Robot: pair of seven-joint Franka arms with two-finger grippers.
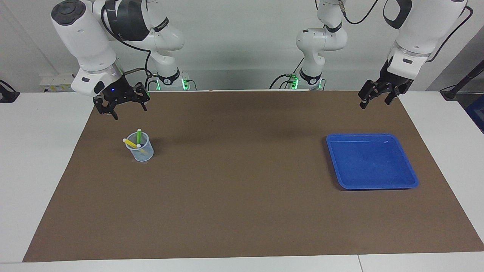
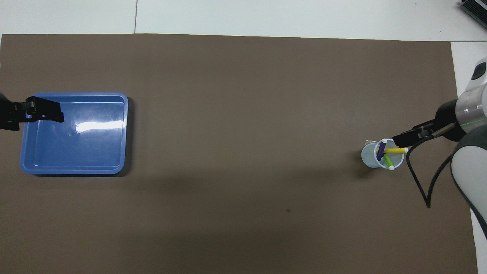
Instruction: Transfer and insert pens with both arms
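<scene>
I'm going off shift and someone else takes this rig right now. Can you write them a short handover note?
Right gripper: open, empty, raised near the robots' edge of the brown mat, close to the cup.
Left gripper: open, empty, raised at the mat's edge nearest the robots, toward the blue tray; it waits.
Pens: green pen, yellow pen and purple pen all stand leaning in the clear cup at the right arm's end.
Blue tray: at the left arm's end, nothing in it.
Done: all three pens are in the cup.
Left: apparently nothing but retracting the arms.
</scene>
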